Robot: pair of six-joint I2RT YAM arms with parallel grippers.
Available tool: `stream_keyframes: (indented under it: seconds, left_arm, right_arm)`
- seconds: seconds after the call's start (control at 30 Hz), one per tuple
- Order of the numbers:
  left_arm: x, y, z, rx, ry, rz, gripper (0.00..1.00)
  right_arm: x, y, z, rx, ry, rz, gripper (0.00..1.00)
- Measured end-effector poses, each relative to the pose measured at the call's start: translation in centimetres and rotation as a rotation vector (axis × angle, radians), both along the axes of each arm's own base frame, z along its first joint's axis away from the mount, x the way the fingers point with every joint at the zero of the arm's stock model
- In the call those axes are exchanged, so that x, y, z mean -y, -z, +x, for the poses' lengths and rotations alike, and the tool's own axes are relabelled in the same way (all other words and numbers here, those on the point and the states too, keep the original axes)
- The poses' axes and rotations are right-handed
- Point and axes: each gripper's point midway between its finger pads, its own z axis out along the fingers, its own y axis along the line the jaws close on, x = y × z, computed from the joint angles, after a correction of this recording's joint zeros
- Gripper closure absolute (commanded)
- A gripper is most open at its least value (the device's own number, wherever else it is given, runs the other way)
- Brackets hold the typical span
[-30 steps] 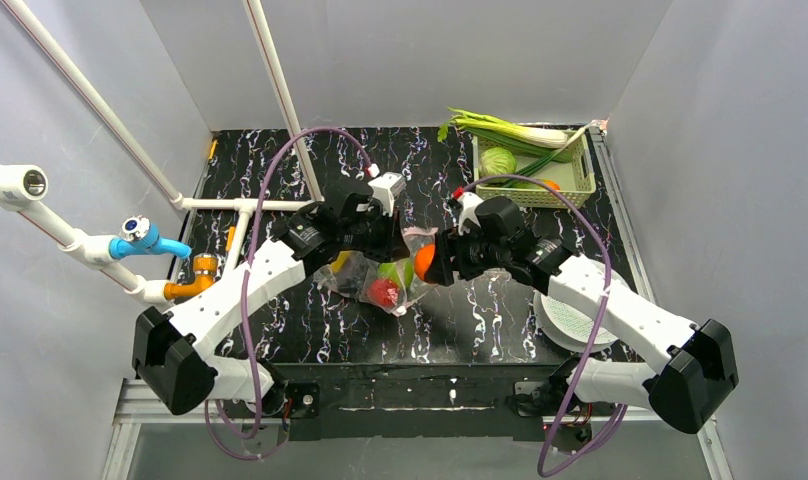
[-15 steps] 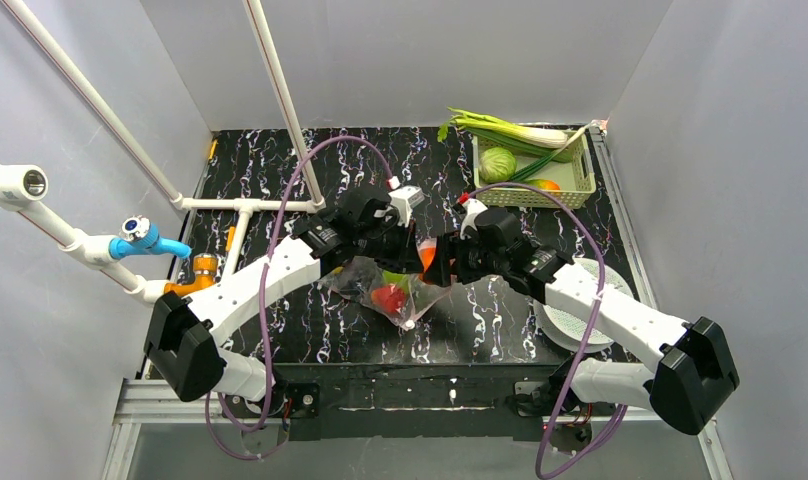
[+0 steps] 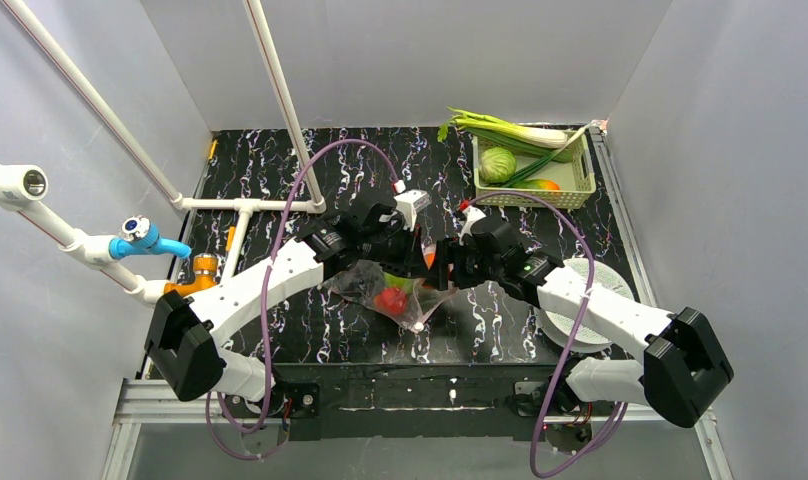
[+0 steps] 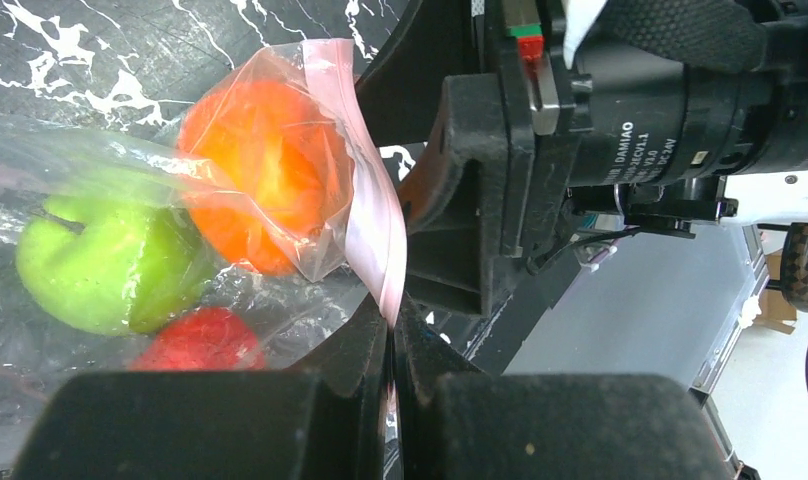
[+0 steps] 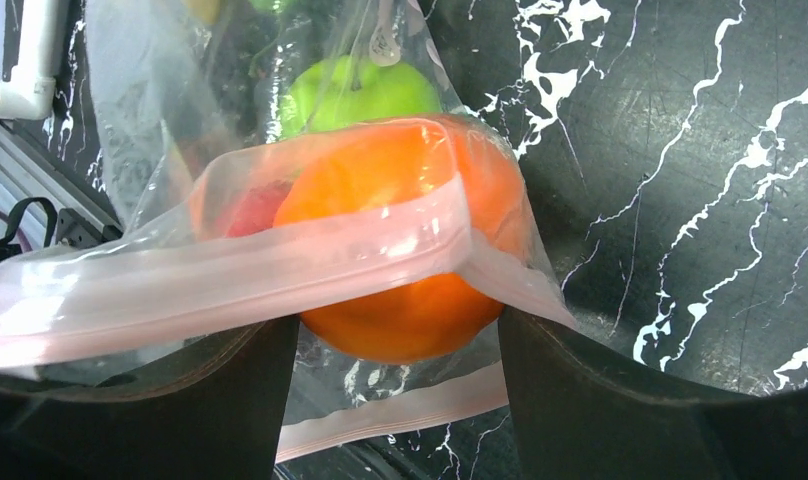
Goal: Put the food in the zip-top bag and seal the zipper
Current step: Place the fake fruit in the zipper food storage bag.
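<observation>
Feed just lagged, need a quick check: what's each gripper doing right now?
Left gripper: closed, pinching the pink zipper strip.
Right gripper: fingers clamped on the orange fruit.

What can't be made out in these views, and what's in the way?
Top view: the wrists cover the mouth of the zip-top bag.
Right wrist: the zipper drapes over the orange fruit, so whether the right gripper presses it bare or through plastic is unclear.
Left wrist: the left gripper cuts off the red fruit.
Top view: the orange item in the basket is too small, in front of the leek.
</observation>
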Motion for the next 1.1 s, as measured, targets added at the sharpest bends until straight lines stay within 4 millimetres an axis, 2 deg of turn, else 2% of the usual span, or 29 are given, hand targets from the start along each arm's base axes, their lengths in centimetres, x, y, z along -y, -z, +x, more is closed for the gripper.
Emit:
stream_keyframes:
  seconds: [0.17, 0.3, 0.4, 0.53, 0.67, 0.77, 0.93, 1.1]
  left_arm:
    - [0.0, 0.2, -0.1, -0.012, -0.005, 0.006, 1.00]
    - [-0.3, 0.6, 0.0, -0.007, -0.019, 0.029, 1.00]
    - [-0.5, 0.7, 0.3, 0.003, -0.028, 0.041, 1.00]
    - [-0.7, 0.8, 0.5, 0.014, -0.034, 0.051, 1.00]
    - [-0.8, 0.9, 0.6, 0.020, -0.036, 0.056, 1.00]
    - [-0.8, 0.9, 0.6, 0.023, -0.036, 0.057, 1.00]
    - [-0.8, 0.9, 0.7, 0.027, -0.038, 0.061, 1.00]
    - [-0.9, 0.9, 0.8, 0.034, -0.039, 0.065, 1.00]
  right_arm:
    - [0.4, 0.8, 0.0, -0.016, 0.023, -0.006, 0.95]
    - [0.7, 1.1, 0.4, -0.028, 0.047, 0.000, 0.87]
    - [0.6, 1.2, 0.4, -0.038, 0.046, 0.003, 0.71]
    - [0.5, 1.2, 0.3, -0.045, 0.036, 0.009, 0.57]
    - [0.5, 0.8, 0.2, -0.038, 0.033, 0.017, 0.26]
    - [0.6, 0.2, 0.1, -0.025, 0.032, 0.029, 0.15]
    - [0.8, -1.0, -0.2, -0.003, 0.032, 0.049, 0.07]
    - [0.9, -1.0, -0.5, -0.011, 0.027, 0.047, 0.06]
